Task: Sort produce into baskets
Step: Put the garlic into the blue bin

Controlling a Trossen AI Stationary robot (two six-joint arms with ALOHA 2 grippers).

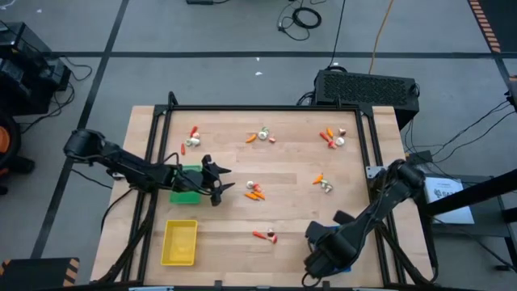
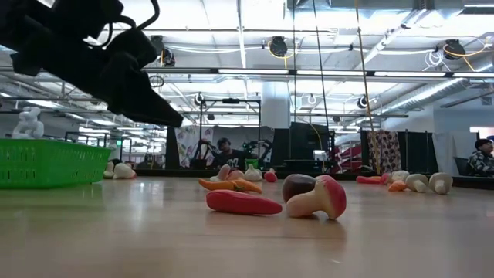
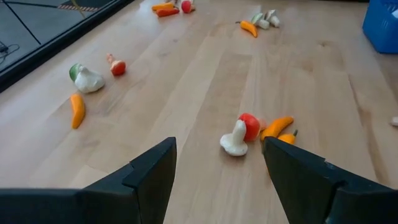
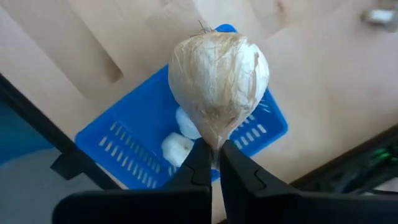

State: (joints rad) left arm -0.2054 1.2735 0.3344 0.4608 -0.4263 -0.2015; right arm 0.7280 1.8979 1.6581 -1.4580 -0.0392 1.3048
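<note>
Two dark arms work over a pale wooden counter (image 1: pixel 283 202) framed by black rails. Lower left of the overhead frame holds a shallow yellow plastic basket (image 1: pixel 179 242); a green plastic basket (image 1: pixel 187 184) sits left of centre, partly under the left arm. A blue plastic basket (image 4: pixel 134 149) shows in the right wrist view, directly below the right hand, with two small white bulbs (image 4: pixel 177 146) lying inside it.

The left hand (image 1: pixel 224 187) hangs right of the green basket, its fingers (image 3: pixel 149 171) spread wide and gripping nothing; ahead of them lie a white-stemmed red toy mushroom (image 3: pixel 241 133) touching an orange toy pepper (image 3: pixel 277 127).

The right hand (image 4: pixel 214 163), at the lower right of the overhead frame, is clenched on the thin tip of a white papery garlic bulb (image 4: pixel 217 78), held above the blue basket.

Small clusters of orange, red and white toy vegetables (image 1: pixel 258 136) are scattered across the upper and middle counter.
</note>
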